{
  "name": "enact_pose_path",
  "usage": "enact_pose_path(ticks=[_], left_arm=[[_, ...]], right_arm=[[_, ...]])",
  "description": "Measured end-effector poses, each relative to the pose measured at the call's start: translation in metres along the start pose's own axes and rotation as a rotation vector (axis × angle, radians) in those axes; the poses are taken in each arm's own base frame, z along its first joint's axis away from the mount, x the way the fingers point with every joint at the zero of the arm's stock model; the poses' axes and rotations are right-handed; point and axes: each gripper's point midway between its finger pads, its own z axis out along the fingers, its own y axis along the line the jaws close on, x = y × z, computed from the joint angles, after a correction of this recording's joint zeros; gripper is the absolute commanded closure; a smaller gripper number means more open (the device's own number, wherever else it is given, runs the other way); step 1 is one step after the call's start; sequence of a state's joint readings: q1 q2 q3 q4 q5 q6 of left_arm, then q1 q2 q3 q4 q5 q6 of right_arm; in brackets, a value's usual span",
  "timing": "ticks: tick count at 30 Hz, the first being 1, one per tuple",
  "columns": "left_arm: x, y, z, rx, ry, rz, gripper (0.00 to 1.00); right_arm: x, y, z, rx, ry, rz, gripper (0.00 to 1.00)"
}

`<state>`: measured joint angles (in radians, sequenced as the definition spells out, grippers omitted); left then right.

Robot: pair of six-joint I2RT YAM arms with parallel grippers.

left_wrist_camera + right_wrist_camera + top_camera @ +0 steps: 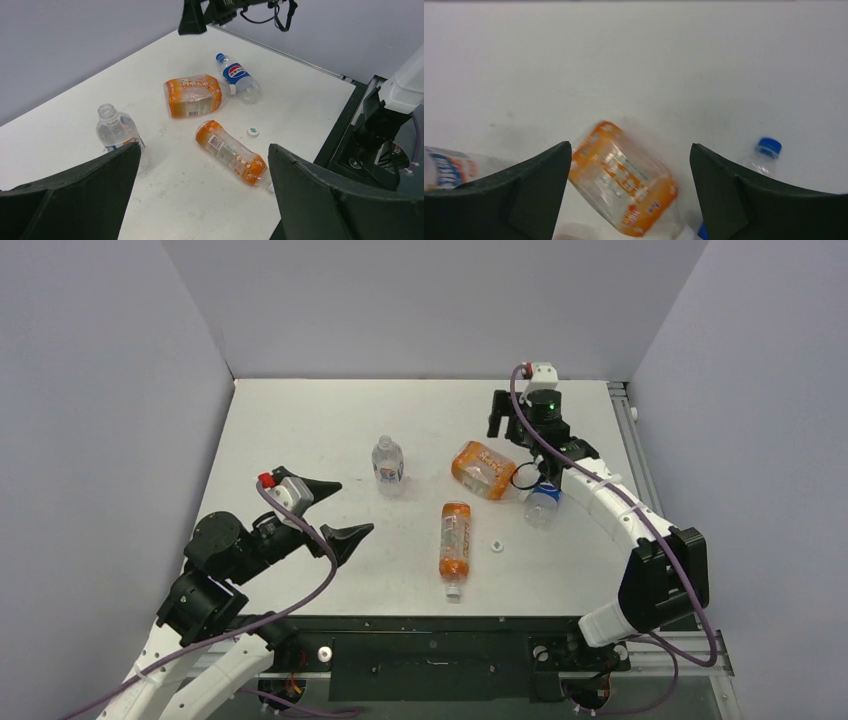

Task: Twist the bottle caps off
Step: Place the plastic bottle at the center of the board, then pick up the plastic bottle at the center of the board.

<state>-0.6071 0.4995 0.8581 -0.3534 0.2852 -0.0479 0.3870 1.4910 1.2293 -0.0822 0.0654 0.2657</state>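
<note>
since three of the bottles lie on their sides, rolling is the main risk. the slim orange bottle [455, 538] rests mid-desk with its white cap [453, 590] toward the near edge. it would likely spin along with the cap unless one hand pins the body firmly. the wide orange bottle [483, 468] lies with its neck touching, or almost touching, the pepsi bottle [240, 77] that carries the blue cap [220, 57]. closing on either could shove the other, and the right arm crosses just above that pepsi bottle. a loose cap [497, 544] with a green mark sits just right of the slim orange bottle and could be swept off the desk [300, 420] by a low pass. thin clear walls may also buckle under a hard squeeze.

the left hand [335, 510] hovers at the near left, fingers spread wide and holding nothing. the right hand [506, 418] hangs at the far right, beyond the wide orange bottle, likewise spread and empty.

the overhead view hides much of the pepsi bottle under the right arm, while the left wrist view shows it whole. the left wrist view also shows that the upright clear bottle [117, 130], left of centre, has an open mouth. the right wrist view is blurred but frames the wide orange bottle between its own fingers.
</note>
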Motion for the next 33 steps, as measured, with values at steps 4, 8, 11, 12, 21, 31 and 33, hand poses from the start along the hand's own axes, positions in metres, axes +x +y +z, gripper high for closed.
enact_pose_path(ticks=[4, 8, 11, 12, 21, 31, 33], left_arm=[[-0.001, -0.004, 0.004, 0.029, 0.007, -0.002, 0.03], [0.001, -0.008, 0.009, 0.060, 0.023, -0.007, 0.03], [0.001, -0.010, 0.011, 0.078, 0.029, -0.010, 0.03], [0.001, -0.011, 0.012, 0.084, 0.030, -0.010, 0.03], [-0.004, -0.018, 0.011, 0.121, 0.021, -0.006, 0.03], [-0.008, -0.022, 0.009, 0.145, 0.012, 0.006, 0.03], [-0.009, -0.023, 0.008, 0.147, 0.010, 0.007, 0.03]], right_arm=[[0.085, -0.062, -0.004, 0.133, 0.227, -0.020, 0.16], [0.135, -0.088, -0.011, 0.172, 0.401, -0.029, 0.16], [0.156, -0.094, -0.013, 0.162, 0.485, -0.015, 0.15], [0.161, -0.093, -0.014, 0.149, 0.504, -0.007, 0.15], [0.199, -0.067, -0.009, -0.010, 0.637, 0.046, 0.14], [0.226, -0.032, -0.005, -0.106, 0.735, 0.033, 0.13], [0.219, -0.023, -0.003, -0.132, 0.720, 0.027, 0.13]])
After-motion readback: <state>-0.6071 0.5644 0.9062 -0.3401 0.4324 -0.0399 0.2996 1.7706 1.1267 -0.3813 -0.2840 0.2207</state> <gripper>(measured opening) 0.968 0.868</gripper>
